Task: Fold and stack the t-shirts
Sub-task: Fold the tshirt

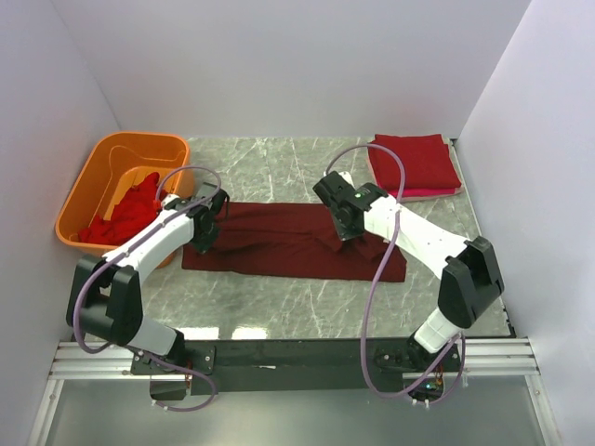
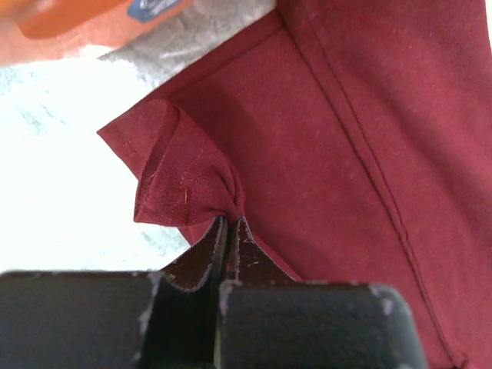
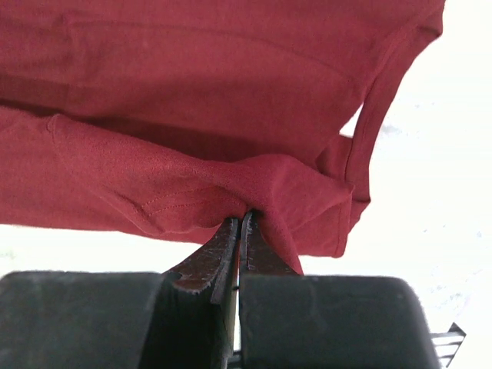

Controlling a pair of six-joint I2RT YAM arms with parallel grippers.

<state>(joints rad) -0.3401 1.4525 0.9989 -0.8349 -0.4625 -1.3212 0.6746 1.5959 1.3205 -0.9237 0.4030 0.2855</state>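
A dark maroon t-shirt [image 1: 288, 243] lies folded lengthwise across the middle of the table. My left gripper [image 1: 206, 232] is shut on its left end, pinching a bunched corner of cloth [image 2: 184, 184]. My right gripper [image 1: 346, 229] is shut on a fold of the same shirt [image 3: 231, 177] toward its right end, beside the sleeve hem. A stack of folded red t-shirts [image 1: 413, 163] sits at the far right. More bright red shirts [image 1: 125, 216] lie crumpled in the orange tub.
The orange plastic tub [image 1: 104, 158] stands at the far left, close to my left arm; its edge shows in the left wrist view [image 2: 69, 23]. White walls close in the marble table [image 1: 270, 167] on three sides.
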